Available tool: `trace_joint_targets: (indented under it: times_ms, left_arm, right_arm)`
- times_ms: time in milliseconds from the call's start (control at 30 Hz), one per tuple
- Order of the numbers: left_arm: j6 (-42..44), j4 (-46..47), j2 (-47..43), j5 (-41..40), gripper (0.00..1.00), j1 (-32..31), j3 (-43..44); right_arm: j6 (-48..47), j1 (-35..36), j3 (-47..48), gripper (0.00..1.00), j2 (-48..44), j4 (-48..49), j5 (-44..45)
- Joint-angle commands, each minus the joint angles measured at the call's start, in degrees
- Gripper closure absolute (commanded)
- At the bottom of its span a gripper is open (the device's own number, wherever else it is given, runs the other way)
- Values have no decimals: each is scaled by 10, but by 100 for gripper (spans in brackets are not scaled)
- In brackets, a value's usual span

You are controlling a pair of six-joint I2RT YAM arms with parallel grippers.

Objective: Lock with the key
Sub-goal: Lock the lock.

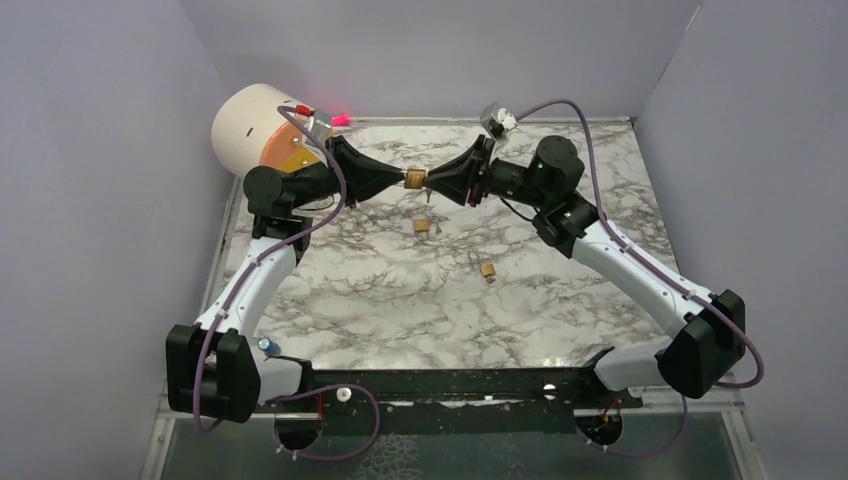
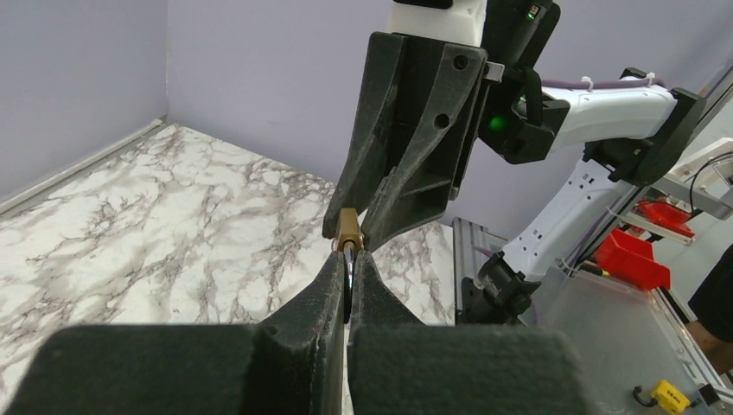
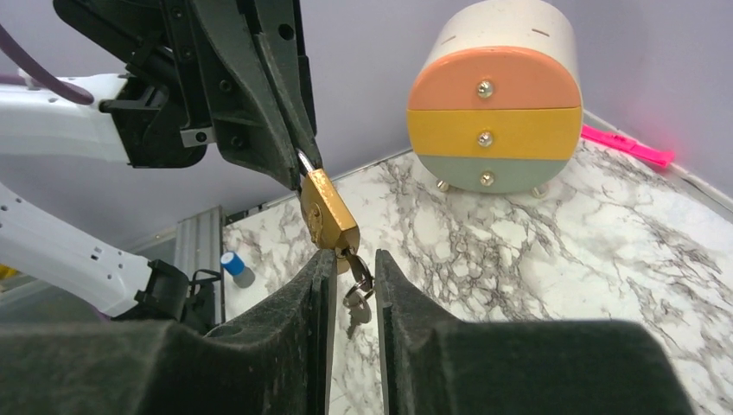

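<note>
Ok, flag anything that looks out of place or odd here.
Nothing is broken or spilled. One spare small brass padlock and a second spare padlock lie loose on the white marble table; a pink strip lies by the back wall. The held brass padlock hangs tilted from the left tool.

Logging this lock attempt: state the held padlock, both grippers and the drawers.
padlock: held off the table, key at its lower end.
left gripper: shut on the shackle.
right gripper: fingers flank the key, grip unclear.
drawer unit: all three drawers shut.
</note>
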Motion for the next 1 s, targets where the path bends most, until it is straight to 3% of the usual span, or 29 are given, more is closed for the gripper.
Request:
trace_joint_targets:
  times_ms: [0, 300, 500, 967]
  left_arm:
    - [1, 23, -1, -2, 100, -3, 10]
    - [2, 23, -2, 2, 100, -3, 10]
    - [2, 23, -6, 9, 100, -3, 13]
    - [17, 4, -23, 11, 100, 5, 5]
  right_arm:
    - [-21, 9, 30, 75, 19, -47, 51]
    - [-19, 9, 38, 78, 37, -54, 24]
    - [-25, 8, 17, 98, 24, -32, -6]
    - [-18, -41, -14, 99, -17, -39, 47]
